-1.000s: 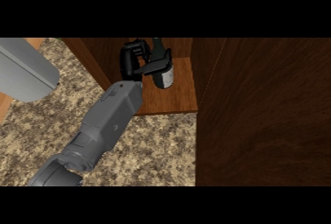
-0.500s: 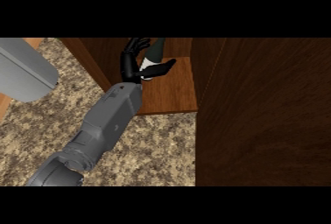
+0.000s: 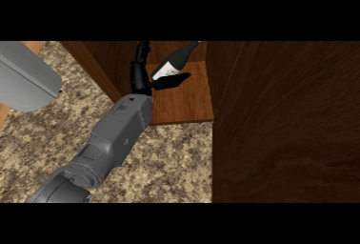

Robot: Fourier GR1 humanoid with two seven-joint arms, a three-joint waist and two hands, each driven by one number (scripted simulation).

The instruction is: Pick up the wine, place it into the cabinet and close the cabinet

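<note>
Inventory from my remote station, head view, largest item first.

1. Cabinet door point(image 3: 285, 124): a dark wood panel filling the right of my view and standing open.
2. Counter point(image 3: 165, 162): speckled stone, running across the lower left up to the cabinet's front edge.
3. Cabinet point(image 3: 186, 102): the interior floor is lighter brown wood, and its side wall slants away at upper left.
4. Left forearm point(image 3: 119, 136): grey, coming in from the lower left corner and reaching over the counter into the cabinet opening.
5. Grey rounded form point(image 3: 28, 76): at the upper left edge. I cannot tell what it is.
6. Wine point(image 3: 175, 59): a dark bottle inside the cabinet, tilted, with its neck pointing up and to the right. Its white label point(image 3: 163, 71) faces me.
7. Left hand point(image 3: 141, 78): black, released. Its fingers are stretched straight toward the back of the cabinet, just left of the bottle. The thumb point(image 3: 174, 79) is spread out to the right at the bottle's lower end. Nothing is curled round the bottle.
</note>
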